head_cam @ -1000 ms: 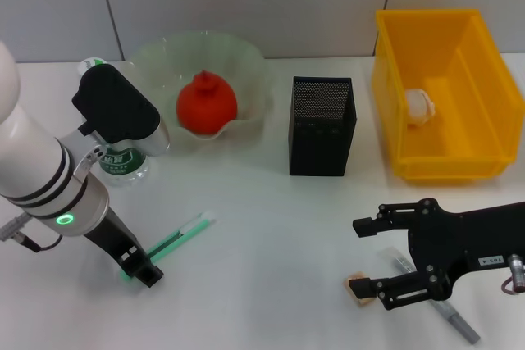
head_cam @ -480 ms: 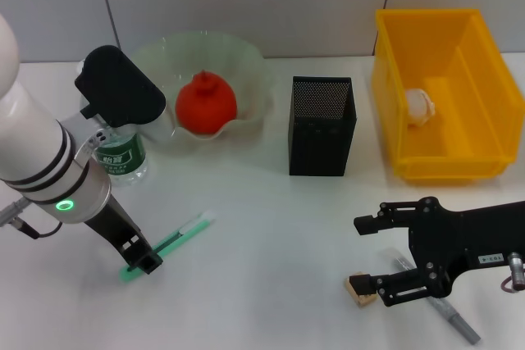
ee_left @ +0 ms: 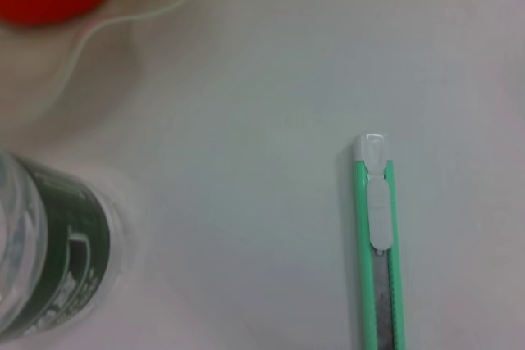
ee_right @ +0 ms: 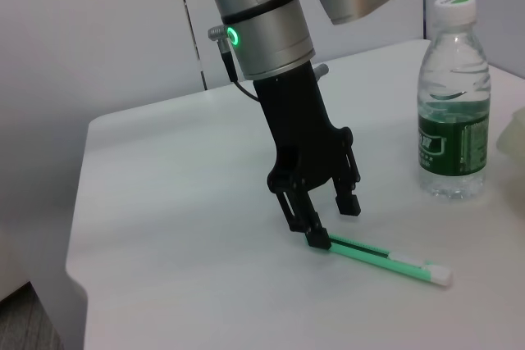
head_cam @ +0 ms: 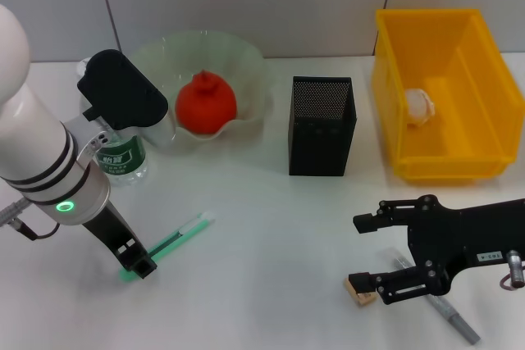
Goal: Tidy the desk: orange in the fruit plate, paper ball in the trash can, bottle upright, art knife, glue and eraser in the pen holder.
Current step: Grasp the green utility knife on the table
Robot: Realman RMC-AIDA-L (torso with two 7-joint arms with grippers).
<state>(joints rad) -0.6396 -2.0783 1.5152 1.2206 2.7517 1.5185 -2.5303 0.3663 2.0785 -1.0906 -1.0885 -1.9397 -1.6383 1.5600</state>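
Observation:
The green art knife (head_cam: 172,241) (ee_left: 379,243) (ee_right: 381,256) lies flat at the front left of the table. My left gripper (head_cam: 136,265) (ee_right: 328,219) is open and low over the knife's near end, one finger touching it. The bottle (head_cam: 116,157) (ee_right: 451,104) stands upright behind that arm. The orange (head_cam: 206,102) sits in the fruit plate (head_cam: 250,63). The paper ball (head_cam: 420,104) lies in the yellow trash can (head_cam: 484,79). The black mesh pen holder (head_cam: 322,125) stands at mid-table. My right gripper (head_cam: 367,253) is open at the front right, its nearer finger beside the tan eraser (head_cam: 358,291). The grey glue stick (head_cam: 449,315) lies partly under that gripper.
The bottle (ee_left: 49,260) and the plate's rim (ee_left: 123,18) lie close beside the left arm's work area. Bare white tabletop runs between the knife and the right gripper, in front of the pen holder. A grey wall backs the table.
My left arm rose slightly, and its gripper stays at the knife's end. The right gripper and eraser have barely moved.

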